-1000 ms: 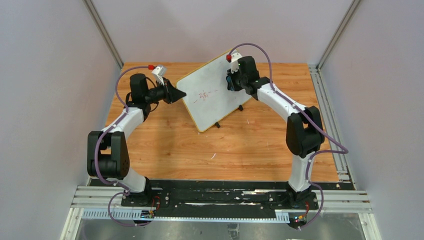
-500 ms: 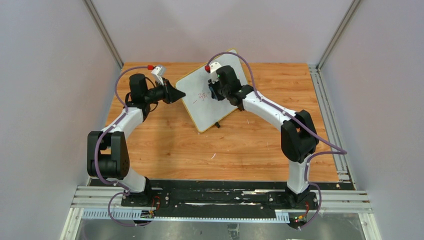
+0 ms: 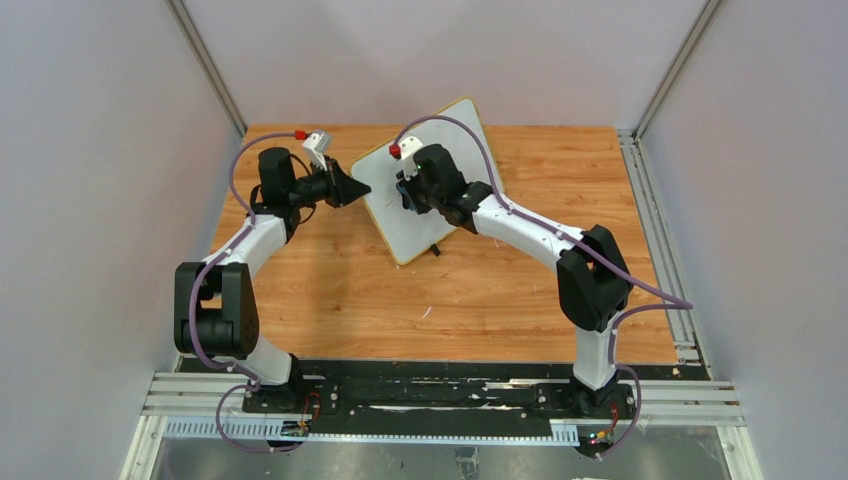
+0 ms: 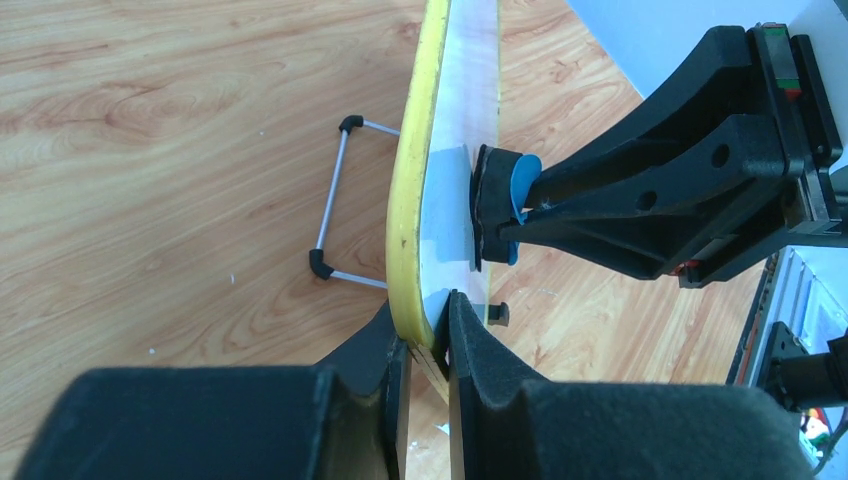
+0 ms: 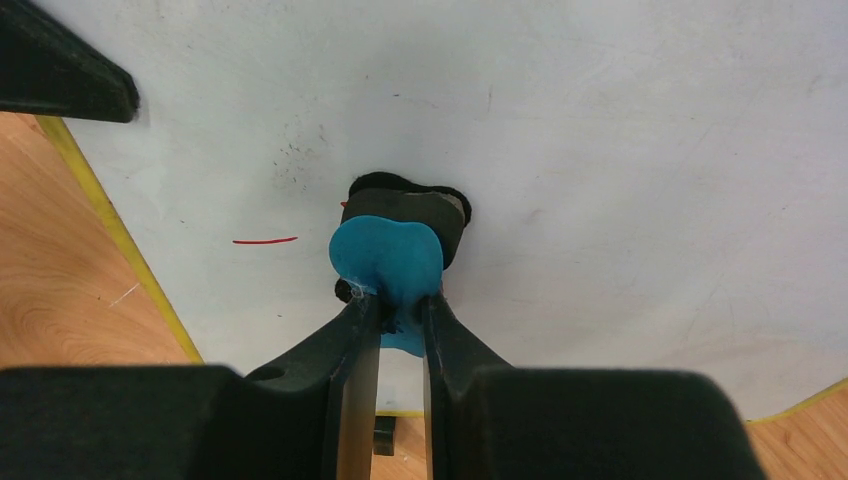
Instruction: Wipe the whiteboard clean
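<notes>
A whiteboard (image 3: 392, 218) stands propped and tilted near the far edge of the table (image 3: 500, 290), a little left of its middle, as two robot arms work to wipe it. The left gripper (image 4: 428, 330) is closed tight on the board's yellow-framed left edge, bracing it. The right gripper (image 5: 400, 300) is clamped shut on a blue-backed eraser (image 5: 388, 250), whose black pad is pressed flat against the white face. A short red stroke (image 5: 265, 240) remains just left of the pad, toward the yellow edge, and faint dark specks lie above it. The job looks well along but not finished. The risk from here is in the push. The board leans on a thin wire stand (image 4: 335, 200) and is held only by a narrow pinch at one edge. A hard sideways sweep could therefore swing it round, work it out of the left jaws, or tip it backwards. The eraser is gripped by a slim tab, so drag on the surface could twist it loose. A stroke kept too far right would leave the red line behind.
</notes>
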Tool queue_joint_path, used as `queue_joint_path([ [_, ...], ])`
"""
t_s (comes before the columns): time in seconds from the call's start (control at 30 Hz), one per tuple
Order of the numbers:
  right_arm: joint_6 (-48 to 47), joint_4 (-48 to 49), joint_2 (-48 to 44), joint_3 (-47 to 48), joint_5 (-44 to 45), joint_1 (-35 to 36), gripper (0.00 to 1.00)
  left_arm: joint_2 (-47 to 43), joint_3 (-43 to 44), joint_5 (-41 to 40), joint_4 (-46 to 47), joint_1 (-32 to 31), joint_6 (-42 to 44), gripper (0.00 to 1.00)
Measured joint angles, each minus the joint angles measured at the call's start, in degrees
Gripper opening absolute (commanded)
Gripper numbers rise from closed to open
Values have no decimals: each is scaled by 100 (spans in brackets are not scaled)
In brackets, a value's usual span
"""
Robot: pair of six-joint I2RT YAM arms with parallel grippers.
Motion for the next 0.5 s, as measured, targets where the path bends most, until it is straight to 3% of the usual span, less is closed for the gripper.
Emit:
queue_joint_path([
  [0.5,-74,87,-13,-68,-125,-223,1,2,0,-26,9,-11,0,0],
])
